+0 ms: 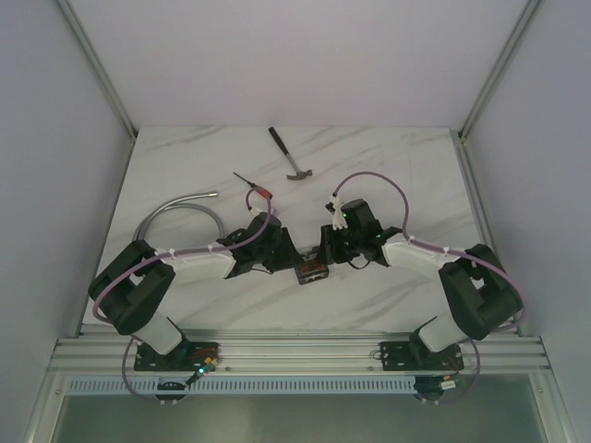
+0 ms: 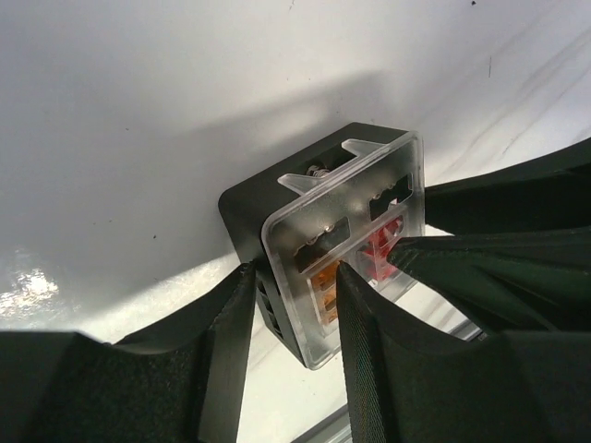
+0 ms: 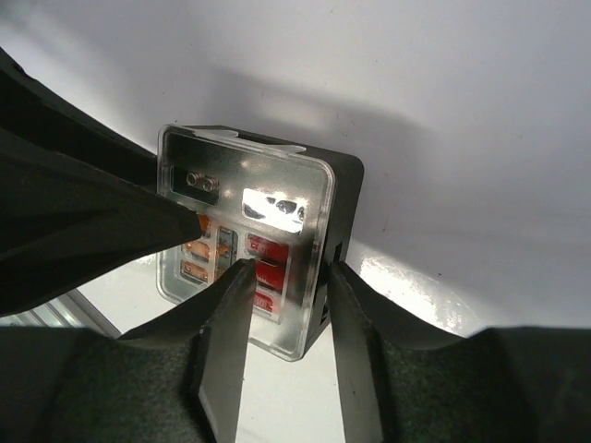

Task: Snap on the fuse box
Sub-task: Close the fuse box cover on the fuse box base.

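Note:
The fuse box (image 1: 310, 271) is a small black box with a clear cover over red and orange fuses, held just above the table between my two arms. My left gripper (image 1: 292, 260) is shut on its left edge. In the left wrist view, one finger (image 2: 226, 341) presses the black base (image 2: 242, 208) and the other presses the clear cover (image 2: 319, 235). My right gripper (image 1: 329, 255) is shut on the opposite edge. In the right wrist view, one finger (image 3: 226, 323) lies on the cover (image 3: 277, 185) and the other on the black side (image 3: 343, 198).
A hammer (image 1: 292, 157) lies at the back of the marble table. A red-handled screwdriver (image 1: 254, 185) lies just behind my left gripper. A grey flexible hose (image 1: 180, 210) curves at the left. An aluminium rail (image 1: 295, 355) runs along the near edge.

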`<state>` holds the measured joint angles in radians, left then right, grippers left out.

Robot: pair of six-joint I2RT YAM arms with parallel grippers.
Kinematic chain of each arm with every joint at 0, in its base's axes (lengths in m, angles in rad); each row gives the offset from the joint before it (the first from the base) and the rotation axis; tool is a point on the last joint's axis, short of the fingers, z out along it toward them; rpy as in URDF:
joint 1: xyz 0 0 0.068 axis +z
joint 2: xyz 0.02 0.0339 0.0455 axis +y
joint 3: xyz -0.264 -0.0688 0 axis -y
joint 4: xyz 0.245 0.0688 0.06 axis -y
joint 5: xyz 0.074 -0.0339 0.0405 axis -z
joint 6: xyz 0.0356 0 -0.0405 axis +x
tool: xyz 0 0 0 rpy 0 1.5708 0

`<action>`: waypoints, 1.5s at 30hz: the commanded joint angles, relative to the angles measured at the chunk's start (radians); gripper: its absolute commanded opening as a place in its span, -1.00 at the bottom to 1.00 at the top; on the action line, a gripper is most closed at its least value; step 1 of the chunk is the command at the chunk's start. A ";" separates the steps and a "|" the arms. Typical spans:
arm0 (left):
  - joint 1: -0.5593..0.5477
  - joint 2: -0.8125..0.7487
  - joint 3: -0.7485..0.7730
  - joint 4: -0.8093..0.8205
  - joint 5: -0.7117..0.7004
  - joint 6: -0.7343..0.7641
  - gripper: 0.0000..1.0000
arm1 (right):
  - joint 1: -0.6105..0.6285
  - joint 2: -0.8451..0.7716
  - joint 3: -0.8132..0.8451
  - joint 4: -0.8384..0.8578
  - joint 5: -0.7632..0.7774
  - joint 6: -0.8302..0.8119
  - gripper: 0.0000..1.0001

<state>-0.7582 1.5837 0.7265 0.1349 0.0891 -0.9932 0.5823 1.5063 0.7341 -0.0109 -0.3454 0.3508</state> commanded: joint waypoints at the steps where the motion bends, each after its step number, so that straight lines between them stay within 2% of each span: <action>1: 0.002 0.046 0.009 -0.027 0.027 0.011 -0.08 | 0.000 0.021 -0.039 0.011 -0.041 0.011 -0.20; 8: -0.009 0.103 0.018 -0.025 0.058 0.012 -0.24 | 0.000 0.042 -0.112 0.031 -0.080 0.040 -0.25; 15: 0.010 0.118 0.028 -0.021 0.031 0.036 -0.24 | -0.001 0.072 -0.137 0.029 -0.088 0.036 -0.31; 19: 0.037 0.144 0.088 -0.016 0.032 0.081 -0.22 | -0.001 0.024 -0.100 0.037 -0.056 0.036 -0.25; 24: 0.064 0.110 0.129 -0.015 0.026 0.132 -0.05 | -0.003 -0.105 -0.063 0.042 0.044 0.041 -0.07; 30: 0.109 0.014 0.099 -0.015 -0.020 0.179 0.33 | -0.047 -0.252 -0.077 0.021 0.242 0.012 0.21; 33: 0.143 -0.036 0.081 -0.015 -0.032 0.202 0.48 | -0.090 -0.272 -0.064 -0.005 0.261 -0.021 0.24; 35: 0.156 -0.060 0.073 -0.015 -0.022 0.212 0.57 | -0.090 -0.262 -0.060 -0.016 0.221 -0.036 0.23; 38: 0.152 -0.069 0.067 -0.014 0.029 0.216 0.64 | -0.091 -0.225 -0.080 -0.006 0.082 -0.027 0.16; 42: 0.095 -0.049 0.067 -0.013 0.073 0.220 0.65 | -0.090 -0.207 -0.150 0.073 -0.083 0.023 0.07; 45: 0.062 -0.027 0.065 -0.008 0.086 0.198 0.63 | -0.088 -0.196 -0.175 0.124 -0.144 0.052 0.01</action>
<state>-0.6598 1.5303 0.8040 0.1120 0.1280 -0.7982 0.4908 1.2938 0.5976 0.0402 -0.3412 0.3630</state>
